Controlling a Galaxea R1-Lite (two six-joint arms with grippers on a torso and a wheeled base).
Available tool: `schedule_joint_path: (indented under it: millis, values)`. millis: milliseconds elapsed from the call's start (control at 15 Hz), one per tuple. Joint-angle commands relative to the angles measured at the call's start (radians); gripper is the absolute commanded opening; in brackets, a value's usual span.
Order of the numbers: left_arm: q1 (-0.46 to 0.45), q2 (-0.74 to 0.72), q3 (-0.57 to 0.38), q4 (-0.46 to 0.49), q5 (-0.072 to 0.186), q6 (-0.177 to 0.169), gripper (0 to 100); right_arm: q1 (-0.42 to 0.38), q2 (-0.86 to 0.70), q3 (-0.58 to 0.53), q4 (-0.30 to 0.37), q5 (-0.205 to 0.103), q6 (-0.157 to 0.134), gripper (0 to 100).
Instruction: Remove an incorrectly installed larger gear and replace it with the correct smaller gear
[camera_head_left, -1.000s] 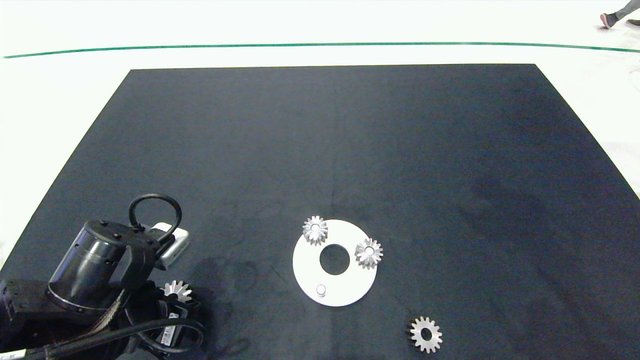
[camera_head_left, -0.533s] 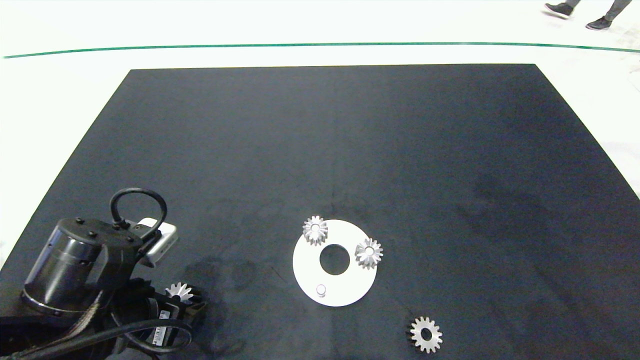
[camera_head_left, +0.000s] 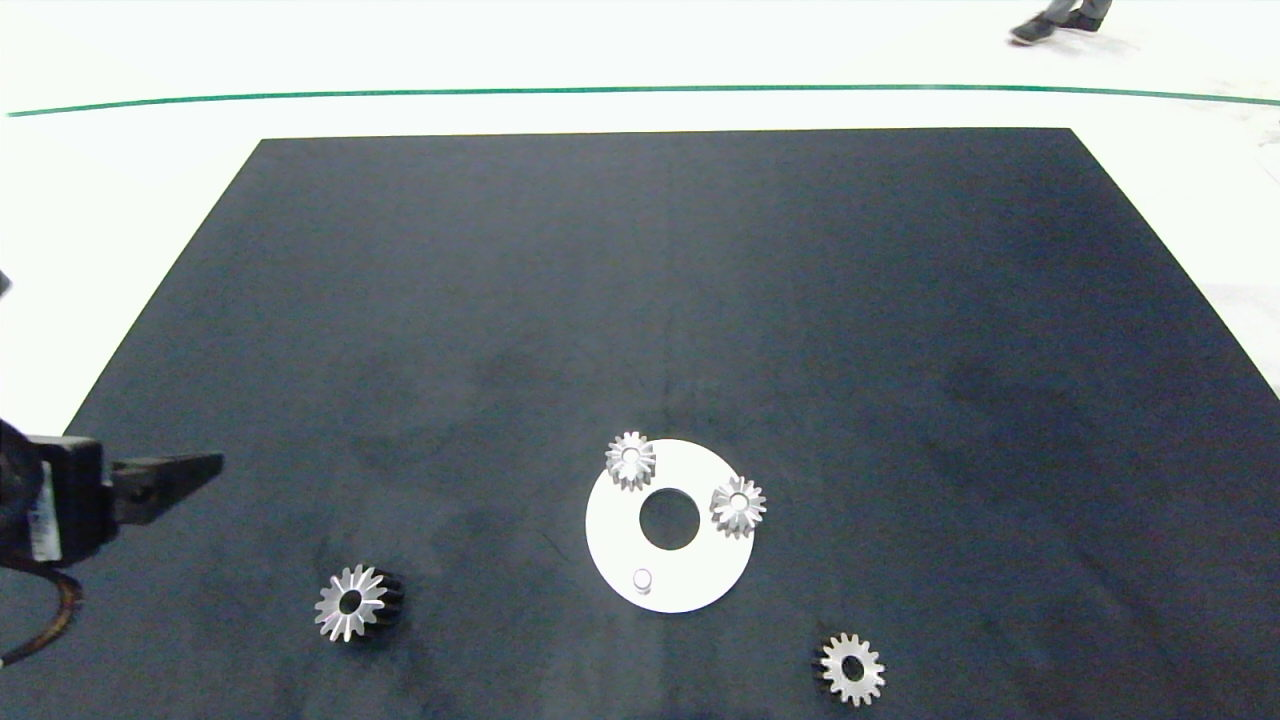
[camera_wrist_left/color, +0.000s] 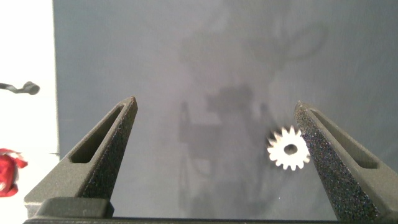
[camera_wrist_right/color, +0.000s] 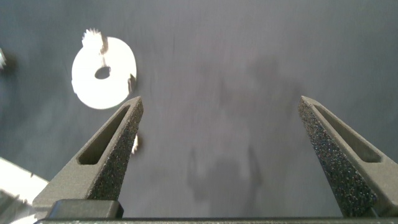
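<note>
Head view: the larger gear (camera_head_left: 350, 603) lies on the black mat (camera_head_left: 660, 300) near the front left corner, a thick silver starburst of long pointed teeth with a dark side wall and a small round centre hole. The smaller gear (camera_head_left: 852, 669), thin and flat with short blunt teeth and a wide centre hole, lies near the front edge, right of the white disc (camera_head_left: 700, 570). Two taller small gears (camera_head_left: 630, 460) (camera_head_left: 738, 506) stand on the disc's far rim, and a bare peg (camera_head_left: 642, 579) stands on its near part. The left gripper (camera_head_left: 165, 470) enters at the left edge, mostly cut off, up and to the left of the larger gear and apart from it. A person's shoe (camera_head_left: 1030, 32) shows beyond the table.

Left wrist view: the left gripper (camera_wrist_left/color: 216, 134) is spread wide and holds nothing; the larger gear (camera_wrist_left/color: 288, 149) lies on the mat just beside one finger (camera_wrist_left/color: 336, 162), which covers a few teeth.

Right wrist view: the right gripper (camera_wrist_right/color: 221, 127) is likewise spread wide and empty above bare mat. The disc (camera_wrist_right/color: 103, 73) appears blurred in the distance, its gears hard to make out.
</note>
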Motion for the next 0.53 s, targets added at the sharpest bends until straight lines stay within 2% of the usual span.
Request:
schedule_joint_path:
  millis: [67,200,267,333,400,467,533]
  values:
    - [0.034,0.042,-0.310,0.335,0.003,0.007,100,0.067,0.123,-0.119,0.153,-0.031,-0.123,100]
    - [0.039,0.073,-0.322,0.343,0.003,0.020,100,0.225,0.232,-0.205,0.252,-0.135,-0.131,100]
    - [0.045,0.093,-0.328,0.341,0.003,0.038,100,0.295,0.282,-0.223,0.258,-0.181,-0.134,100]
    - [0.054,0.094,-0.327,0.343,0.003,0.044,100,0.364,0.331,-0.237,0.260,-0.214,-0.162,100]
    - [0.082,0.086,-0.327,0.343,0.003,0.047,100,0.418,0.373,-0.242,0.260,-0.226,-0.177,100]
    - [0.109,0.085,-0.328,0.340,0.003,0.049,100,0.450,0.399,-0.242,0.260,-0.228,-0.179,100]
    - [0.183,0.059,-0.350,0.327,0.003,0.069,100,0.502,0.451,-0.234,0.260,-0.237,-0.176,100]
